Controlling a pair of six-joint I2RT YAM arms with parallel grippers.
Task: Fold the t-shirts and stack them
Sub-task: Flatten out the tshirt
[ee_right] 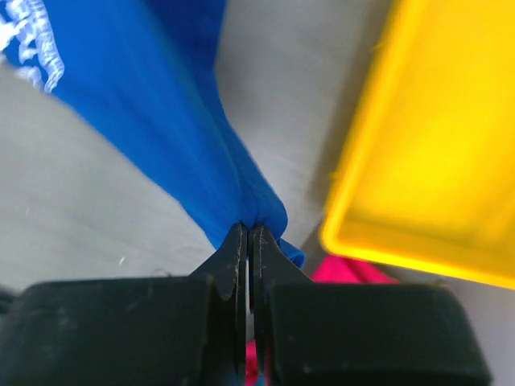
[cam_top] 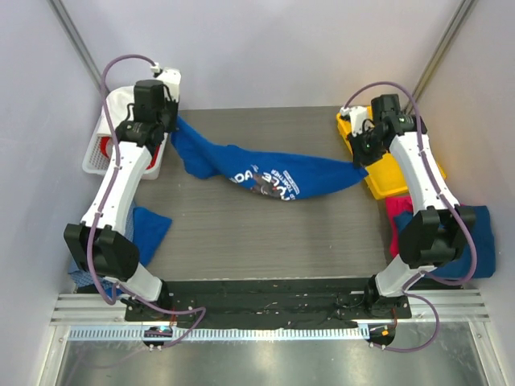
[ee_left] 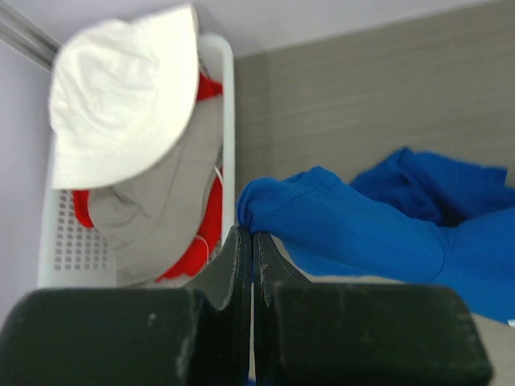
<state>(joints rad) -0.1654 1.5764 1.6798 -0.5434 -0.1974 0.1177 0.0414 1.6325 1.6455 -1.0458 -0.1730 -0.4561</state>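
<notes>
Spreading looks like the step in hand. In the top view the printed shirt (cam_top: 265, 173) hangs stretched across the upper middle of the frame. One end is at the left tool (cam_top: 171, 125) in the upper left, the other at the right tool (cam_top: 360, 163) in the upper right. Both tools are clenched on cloth. Nothing is folded yet. The next move, I judge, calls for the right tool to let go and grip again, while the cloth is still held up above the bare tabletop (cam_top: 265, 241).

This view shows four shirts. One is the printed shirt. The left blue shirt (cam_top: 151, 225) lies crumpled at lower left. The pink shirt (cam_top: 394, 215) and the right blue shirt (cam_top: 476, 233) lie at lower right. There is also one white basket (cam_top: 95, 161) at upper left and one yellow tray (cam_top: 385, 181) at upper right.

In the left wrist view the left tool (ee_left: 247, 237) is pressed shut at lower centre, with a bunched edge of the printed shirt (ee_left: 338, 221) at its tip. The basket (ee_left: 228, 96) on the left holds one white hat (ee_left: 121, 96), some grey cloth (ee_left: 165, 213) and something red.

In the right wrist view the right tool (ee_right: 247, 232) pinches a gathered corner of the printed shirt (ee_right: 177, 137), which fans out to the upper left. The tray (ee_right: 434, 161) fills the right side, and a sliver of the pink shirt (ee_right: 348, 270) shows below it.
</notes>
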